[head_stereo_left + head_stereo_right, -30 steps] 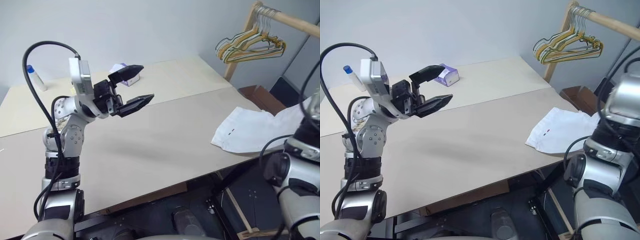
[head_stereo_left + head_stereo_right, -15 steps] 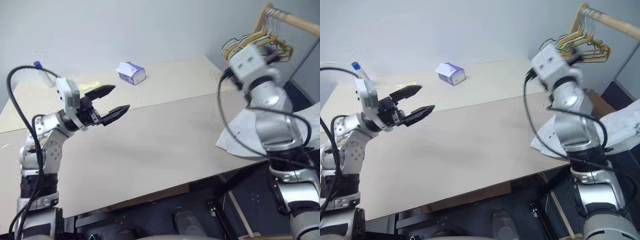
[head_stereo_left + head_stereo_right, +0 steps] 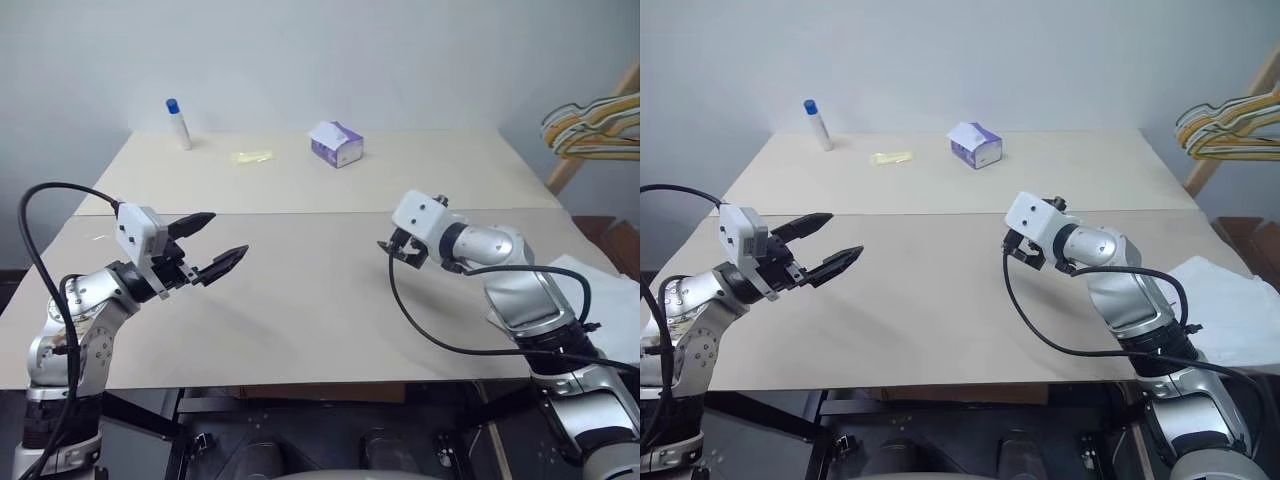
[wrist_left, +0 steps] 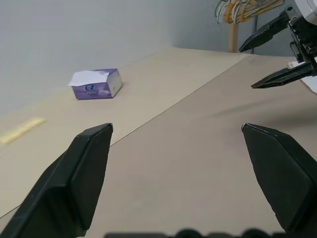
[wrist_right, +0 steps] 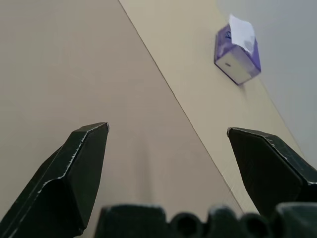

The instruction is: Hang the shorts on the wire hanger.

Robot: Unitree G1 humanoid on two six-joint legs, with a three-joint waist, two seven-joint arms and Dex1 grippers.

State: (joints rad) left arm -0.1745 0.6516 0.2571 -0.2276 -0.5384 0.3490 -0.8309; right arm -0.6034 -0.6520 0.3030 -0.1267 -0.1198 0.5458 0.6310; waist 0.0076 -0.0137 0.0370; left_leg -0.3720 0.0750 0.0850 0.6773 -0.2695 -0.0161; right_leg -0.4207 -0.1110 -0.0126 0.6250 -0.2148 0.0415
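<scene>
White cloth shorts (image 3: 1230, 305) lie at surface (image 3: 940, 300) edge, well behind wide-open, empty right gripper (image 4: 277, 54); left gripper (image 3: 825, 245) likewise.

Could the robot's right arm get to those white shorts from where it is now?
Probably yes. The shorts lie at the table's right edge, just beside the right arm. The right gripper is open and holds nothing, but it points away toward the table's middle, so the arm would have to swing back.

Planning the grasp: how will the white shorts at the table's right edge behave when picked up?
The shorts lie rumpled and draped at the table edge, so they are probably floppy and will sag from a single pinch. The thin cloth looks light. Pushed, they would likely bunch rather than slide.
</scene>
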